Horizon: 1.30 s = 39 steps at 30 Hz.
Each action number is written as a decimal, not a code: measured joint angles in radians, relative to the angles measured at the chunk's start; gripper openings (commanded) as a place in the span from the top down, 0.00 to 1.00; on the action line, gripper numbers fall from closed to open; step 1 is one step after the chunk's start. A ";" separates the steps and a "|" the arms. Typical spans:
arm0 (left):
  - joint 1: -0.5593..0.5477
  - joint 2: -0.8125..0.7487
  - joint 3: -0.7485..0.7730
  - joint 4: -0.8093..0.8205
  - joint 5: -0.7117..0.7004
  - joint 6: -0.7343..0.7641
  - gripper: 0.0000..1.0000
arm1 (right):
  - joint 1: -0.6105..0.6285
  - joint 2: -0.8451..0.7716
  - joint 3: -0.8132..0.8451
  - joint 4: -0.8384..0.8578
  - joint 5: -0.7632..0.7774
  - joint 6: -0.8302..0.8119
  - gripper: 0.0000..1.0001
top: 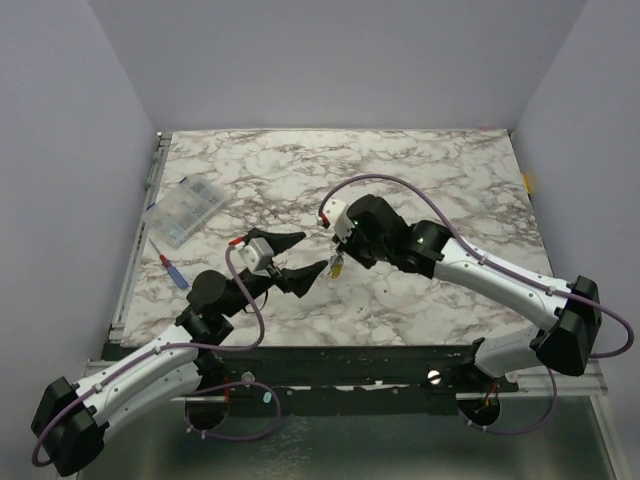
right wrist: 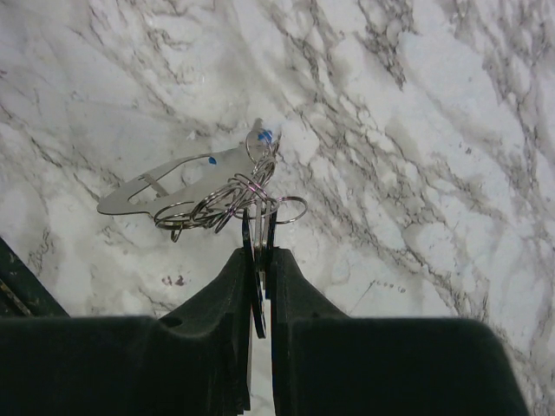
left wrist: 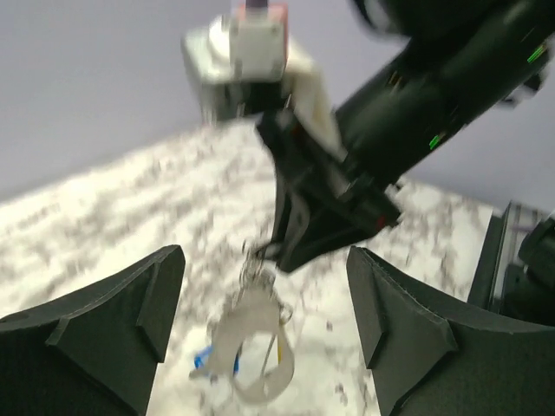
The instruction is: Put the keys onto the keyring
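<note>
Above the table (top: 450, 170), the right claw (right wrist: 260, 253) clamps the keyring (right wrist: 260, 206), the left claw (left wrist: 264, 260) spread apart

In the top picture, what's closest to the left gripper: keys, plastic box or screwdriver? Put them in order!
1. The keys, just right of the left gripper, in the right gripper.
2-3. The plastic box and screwdriver, both far left, in that order.

Two dark wedge-shaped fingers (left wrist: 113, 329) of the left gripper (left wrist: 264, 277) are seen spread wide apart at the bottom edge. Between and beyond them, a blurred bunch of silvery metal keys (left wrist: 256, 347) with blue and yellow flecks is held hanging from the tip of the black right gripper (left wrist: 282, 250), above a white, grey-veined marble tabletop (left wrist: 104, 225).
</note>
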 measured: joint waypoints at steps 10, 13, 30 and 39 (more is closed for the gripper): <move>-0.035 0.157 -0.001 -0.081 -0.024 0.040 0.30 | -0.001 -0.013 0.002 -0.085 -0.138 0.008 0.99; -0.054 0.224 0.003 -0.069 -0.010 0.079 0.37 | -0.001 -0.015 0.002 -0.121 -0.201 0.000 0.99; -0.086 0.463 0.046 0.151 0.278 0.128 0.71 | -0.011 -0.184 -0.076 -0.163 -0.366 -0.045 0.99; -0.121 0.526 0.063 0.192 0.357 0.143 1.00 | -0.011 -0.241 -0.121 -0.175 -0.388 -0.069 0.99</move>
